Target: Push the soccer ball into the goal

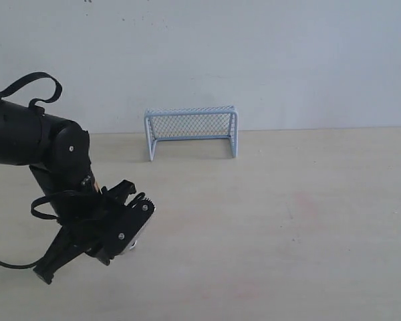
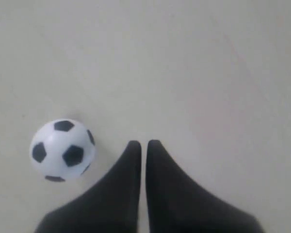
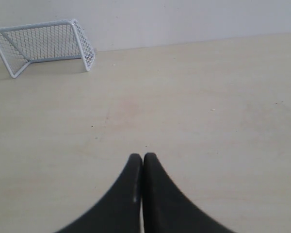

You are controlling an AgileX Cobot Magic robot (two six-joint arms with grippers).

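The soccer ball (image 2: 62, 150), white with black pentagons, rests on the pale table just beside my left gripper (image 2: 144, 143), a small gap between them. That gripper is shut, with only a thin slit between its black fingers and nothing held. In the exterior view the left gripper (image 1: 135, 231) hangs low over the table's front left and hides the ball. The goal (image 1: 192, 130) stands at the back against the wall, its mouth facing forward. My right gripper (image 3: 143, 156) is shut and empty over bare table, with the goal (image 3: 43, 43) far ahead of it.
A light wooden table (image 1: 287, 221) runs back to a white wall (image 1: 287, 60). The left arm's black links and cable (image 1: 40, 140) fill the left side of the exterior view. The right arm does not show there.
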